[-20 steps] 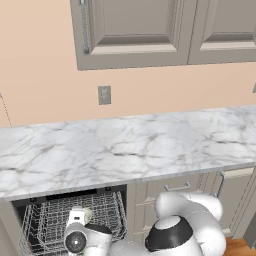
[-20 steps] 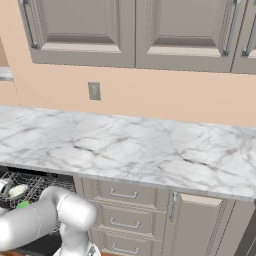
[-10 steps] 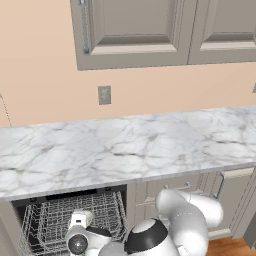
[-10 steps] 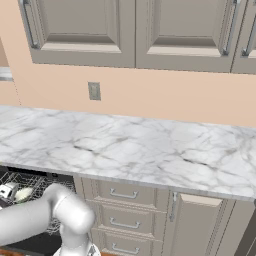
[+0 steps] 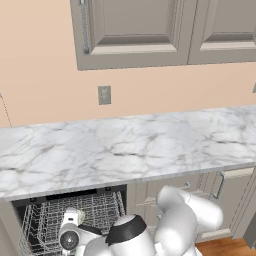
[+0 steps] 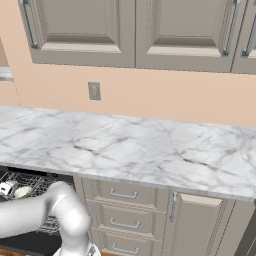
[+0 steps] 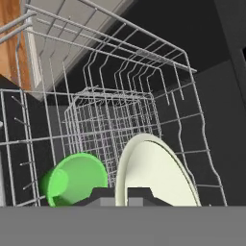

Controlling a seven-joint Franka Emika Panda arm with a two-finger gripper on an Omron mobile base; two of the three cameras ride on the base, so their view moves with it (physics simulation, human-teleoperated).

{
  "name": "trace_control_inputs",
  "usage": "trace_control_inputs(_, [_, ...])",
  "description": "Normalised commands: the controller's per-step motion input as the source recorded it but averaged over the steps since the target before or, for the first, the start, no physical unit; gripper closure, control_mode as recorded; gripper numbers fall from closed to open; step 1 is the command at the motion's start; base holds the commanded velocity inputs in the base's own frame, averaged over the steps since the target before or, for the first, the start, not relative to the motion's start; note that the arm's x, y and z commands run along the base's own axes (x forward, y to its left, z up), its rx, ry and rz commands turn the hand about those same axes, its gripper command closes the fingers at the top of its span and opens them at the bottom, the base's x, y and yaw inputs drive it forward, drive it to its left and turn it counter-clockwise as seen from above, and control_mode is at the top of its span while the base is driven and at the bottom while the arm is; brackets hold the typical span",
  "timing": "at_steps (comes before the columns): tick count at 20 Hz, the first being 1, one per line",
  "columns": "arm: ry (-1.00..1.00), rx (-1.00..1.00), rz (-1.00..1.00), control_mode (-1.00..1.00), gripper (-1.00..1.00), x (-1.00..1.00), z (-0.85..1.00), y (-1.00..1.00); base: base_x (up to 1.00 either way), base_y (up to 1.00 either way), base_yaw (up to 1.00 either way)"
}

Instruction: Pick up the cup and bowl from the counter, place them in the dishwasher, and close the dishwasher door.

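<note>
The bright green cup (image 7: pixel 72 180) lies on its side in the dishwasher's wire rack (image 7: pixel 110 120), mouth toward the camera. Right beside it the cream bowl (image 7: pixel 158 173) stands on edge. My gripper (image 7: pixel 121 194) is shut on the bowl's near rim. From the left base camera, the hand (image 5: pixel 70 232) hangs low inside the open dishwasher (image 5: pixel 95 210) under the marble counter (image 5: pixel 125 145). The right base view has the pale bowl (image 6: pixel 22 191) at the hand (image 6: pixel 7 189) over the rack (image 6: pixel 37 181). The dishwasher door is open.
Grey-beige drawers (image 6: pixel 125 195) and a cabinet door (image 6: pixel 200 225) sit right of the dishwasher. Wall cabinets (image 5: pixel 165 30) hang above the counter, with an outlet (image 5: pixel 104 95) on the wall. The rack's wires close in around the cup and bowl.
The arm has folded lower and further left, carrying the hand and bowl deeper into the dishwasher rack. The gripper has stayed shut.
</note>
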Motion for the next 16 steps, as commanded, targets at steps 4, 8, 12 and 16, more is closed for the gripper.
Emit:
trace_control_inputs(4, [0.01, 0.00, 0.00, -1.00, 1.00, 0.26, -0.29, 0.34, 0.00, 0.00, 0.00])
trace_control_inputs(8, [0.03, 0.00, 0.00, -1.00, 1.00, 0.18, -0.56, 0.45, 0.00, 0.00, 0.00])
trace_control_inputs(12, [0.02, 0.00, 0.00, -1.00, 1.00, 0.24, -0.41, 0.34, 0.00, 0.00, 0.00])
trace_control_inputs(16, [0.01, 0.00, 0.00, -1.00, 1.00, 0.31, -0.35, 0.25, 0.00, 0.00, 0.00])
